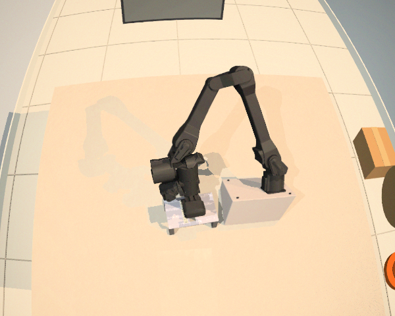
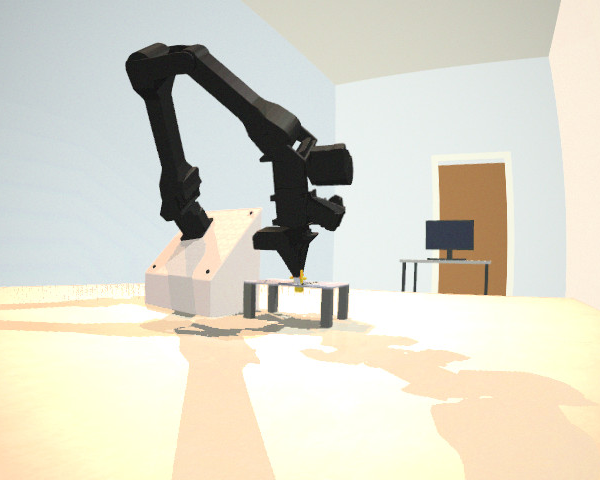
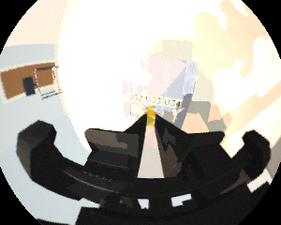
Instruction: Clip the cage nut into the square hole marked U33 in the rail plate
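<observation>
Yellow and upright, the cage nut sat pinched in the gripper's narrowed claw at the rail plate, its lower end showing beneath the top, by the U33 label!

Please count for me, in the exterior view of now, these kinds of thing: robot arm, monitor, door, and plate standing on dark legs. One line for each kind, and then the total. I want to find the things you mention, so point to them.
Robot arm [image 1: 194, 112] [image 2: 228, 82]: 1
Monitor [image 2: 449, 235] [image 3: 29, 86]: 1
Door [image 2: 476, 196] [image 3: 14, 82]: 1
Rail plate [image 1: 209, 216] [image 2: 336, 284] [image 3: 159, 75]: 1
Total: 4
</observation>
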`<state>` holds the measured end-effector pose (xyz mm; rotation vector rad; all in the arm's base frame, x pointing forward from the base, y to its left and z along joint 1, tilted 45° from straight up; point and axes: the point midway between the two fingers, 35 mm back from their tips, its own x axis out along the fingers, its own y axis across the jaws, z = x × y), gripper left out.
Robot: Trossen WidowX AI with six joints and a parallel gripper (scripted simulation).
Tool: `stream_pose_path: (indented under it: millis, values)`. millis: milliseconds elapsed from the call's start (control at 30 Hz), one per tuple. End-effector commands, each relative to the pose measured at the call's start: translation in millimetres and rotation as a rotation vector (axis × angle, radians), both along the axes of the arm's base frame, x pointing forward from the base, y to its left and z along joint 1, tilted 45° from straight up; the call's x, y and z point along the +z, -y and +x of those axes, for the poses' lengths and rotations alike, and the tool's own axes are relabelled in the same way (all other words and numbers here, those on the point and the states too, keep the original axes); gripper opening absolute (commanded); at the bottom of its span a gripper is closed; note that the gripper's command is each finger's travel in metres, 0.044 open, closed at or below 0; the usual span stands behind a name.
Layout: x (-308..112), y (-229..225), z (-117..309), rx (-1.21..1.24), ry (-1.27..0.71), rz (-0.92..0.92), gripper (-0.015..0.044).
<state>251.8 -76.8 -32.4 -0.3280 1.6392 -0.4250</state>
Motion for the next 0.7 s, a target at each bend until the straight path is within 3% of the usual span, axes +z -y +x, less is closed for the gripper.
stream_pose_path:
  millis: [0,667]
  values:
    - [-0.2,-0.7,0.5,0.004,0.002,0.01,0.0029]
    - [0.5,1.2,0.3,0.001,0.004,0.046,0.0029]
